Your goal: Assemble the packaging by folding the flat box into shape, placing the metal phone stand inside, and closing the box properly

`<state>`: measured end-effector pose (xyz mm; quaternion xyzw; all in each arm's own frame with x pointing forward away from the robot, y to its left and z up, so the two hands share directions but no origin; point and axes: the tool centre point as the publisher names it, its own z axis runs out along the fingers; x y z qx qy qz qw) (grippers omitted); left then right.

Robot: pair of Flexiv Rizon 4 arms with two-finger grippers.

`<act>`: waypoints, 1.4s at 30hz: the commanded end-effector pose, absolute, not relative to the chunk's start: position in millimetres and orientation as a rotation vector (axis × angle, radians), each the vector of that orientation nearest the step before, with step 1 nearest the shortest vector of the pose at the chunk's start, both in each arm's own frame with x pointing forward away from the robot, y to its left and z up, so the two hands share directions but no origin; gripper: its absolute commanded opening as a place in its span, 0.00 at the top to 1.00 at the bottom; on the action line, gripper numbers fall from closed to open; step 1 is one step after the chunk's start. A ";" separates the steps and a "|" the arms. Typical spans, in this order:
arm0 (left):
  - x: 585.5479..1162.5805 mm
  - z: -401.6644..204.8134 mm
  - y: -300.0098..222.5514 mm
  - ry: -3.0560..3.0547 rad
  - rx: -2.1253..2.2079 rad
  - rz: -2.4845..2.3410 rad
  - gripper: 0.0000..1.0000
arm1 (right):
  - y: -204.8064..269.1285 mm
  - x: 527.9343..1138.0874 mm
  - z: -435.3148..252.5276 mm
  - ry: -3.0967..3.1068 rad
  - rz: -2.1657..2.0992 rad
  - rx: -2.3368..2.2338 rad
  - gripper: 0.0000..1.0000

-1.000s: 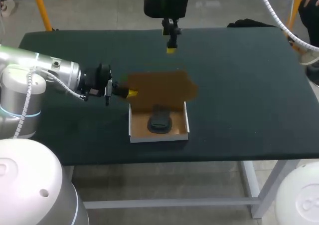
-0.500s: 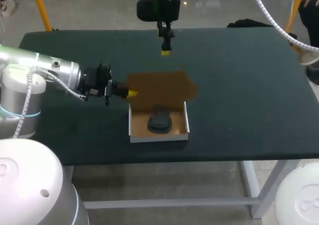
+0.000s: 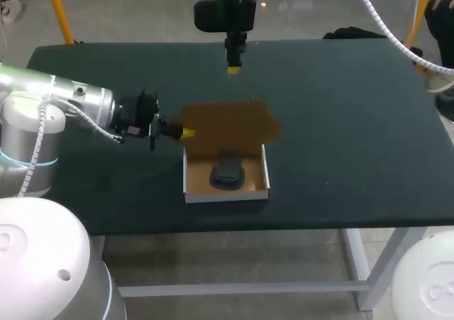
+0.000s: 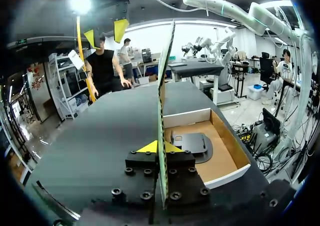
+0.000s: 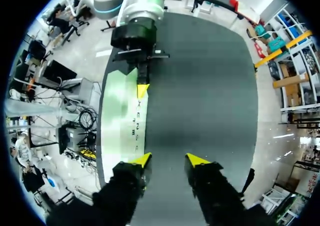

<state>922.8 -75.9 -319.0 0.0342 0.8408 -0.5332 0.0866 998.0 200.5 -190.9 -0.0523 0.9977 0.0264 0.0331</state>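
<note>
A white cardboard box (image 3: 227, 193) stands open near the table's middle, its brown lid (image 3: 227, 125) raised behind it. The dark metal phone stand (image 3: 227, 171) lies inside. My left gripper (image 3: 186, 132) is shut on the lid's left edge. In the left wrist view the lid (image 4: 161, 95) runs edge-on between the yellow tips (image 4: 157, 147), with the box (image 4: 187, 117) and stand (image 4: 192, 145) beside it. My right gripper (image 3: 233, 68) hangs over the table's far edge, pointing down, open and empty (image 5: 169, 160). From there the lid (image 5: 117, 110) and left gripper (image 5: 142, 89) lie ahead.
The dark green table (image 3: 340, 121) stretches bare to the right of the box and in front of it. My left arm (image 3: 78, 111) lies low over the table's left side.
My right gripper has shifted a little left and toward the table's near edge, and its fingers have drawn closer together. The left gripper, the lid and the box have stayed put.
</note>
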 end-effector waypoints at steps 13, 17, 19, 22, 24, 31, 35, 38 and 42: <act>921.8 -320.8 -75.5 2.504 0.103 -1.590 1.00 | 221.7 955.5 -211.1 3.085 0.016 -0.173 0.51; 921.8 -320.8 -75.5 2.504 0.103 -1.590 1.00 | 220.2 948.8 -211.3 3.079 0.024 -0.170 0.51; 921.8 -320.8 -75.5 2.504 0.103 -1.590 1.00 | 219.6 946.1 -212.0 3.078 0.027 -0.170 0.52; 921.8 -320.8 -75.5 2.504 0.103 -1.590 1.00 | 217.4 941.2 -213.2 3.075 0.044 -0.171 0.52; 921.8 -320.8 -75.5 2.504 0.103 -1.590 1.00 | 216.6 938.7 -213.9 3.075 0.047 -0.173 0.52; 921.8 -320.8 -75.5 2.504 0.103 -1.590 1.00 | 215.3 932.6 -218.2 3.080 0.058 -0.189 0.53; 921.8 -320.8 -75.5 2.504 0.103 -1.590 1.00 | 215.0 928.5 -220.9 3.082 0.065 -0.194 0.53; 921.8 -320.8 -75.5 2.504 0.103 -1.590 1.00 | 215.8 925.3 -221.6 3.081 0.067 -0.203 0.53; 921.8 -320.8 -75.5 2.504 0.103 -1.590 1.00 | 216.5 921.4 -221.1 3.073 0.070 -0.211 0.53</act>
